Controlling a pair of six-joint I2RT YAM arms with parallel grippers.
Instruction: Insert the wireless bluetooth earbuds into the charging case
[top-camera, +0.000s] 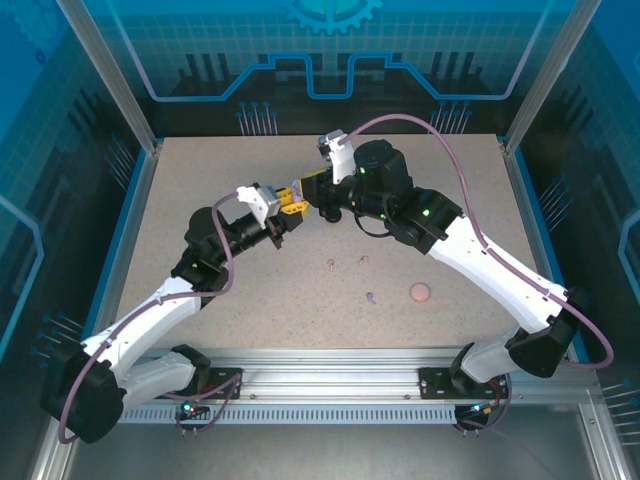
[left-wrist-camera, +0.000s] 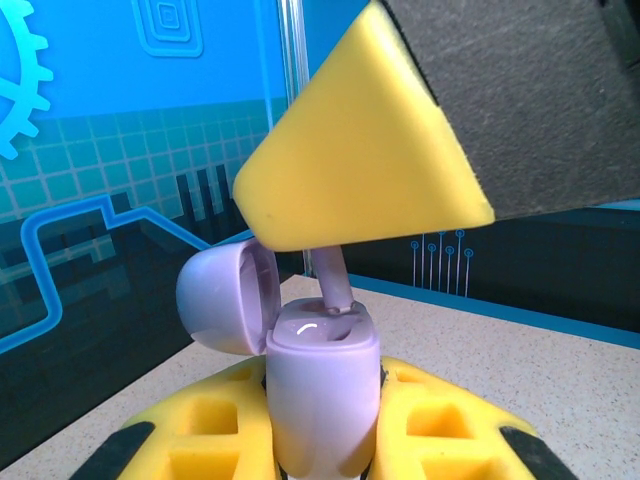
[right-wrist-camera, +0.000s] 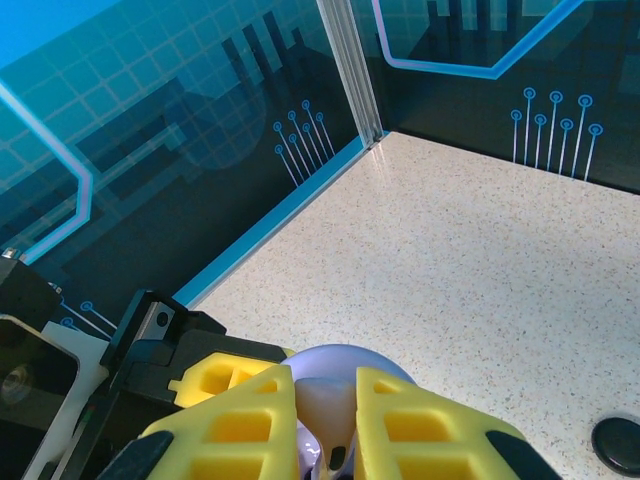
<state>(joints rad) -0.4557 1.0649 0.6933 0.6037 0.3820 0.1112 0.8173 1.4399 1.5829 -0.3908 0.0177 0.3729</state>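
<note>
Both arms reach in from the bottom corners of the overhead view and meet at centre frame above the speckled beige counter (top-camera: 250, 300) — elbows bent, wrists almost nose to nose. The left pincer (top-camera: 286, 207) is clamped tight on the lilac round plastic charging case (left-wrist-camera: 320, 390), held upright with its lid hinged open to the left. The right pincer (top-camera: 309, 193), closed narrowly from above, pinches the lilac stemmed earbud (left-wrist-camera: 335, 278) — its lower end meets the case's open top.
</note>
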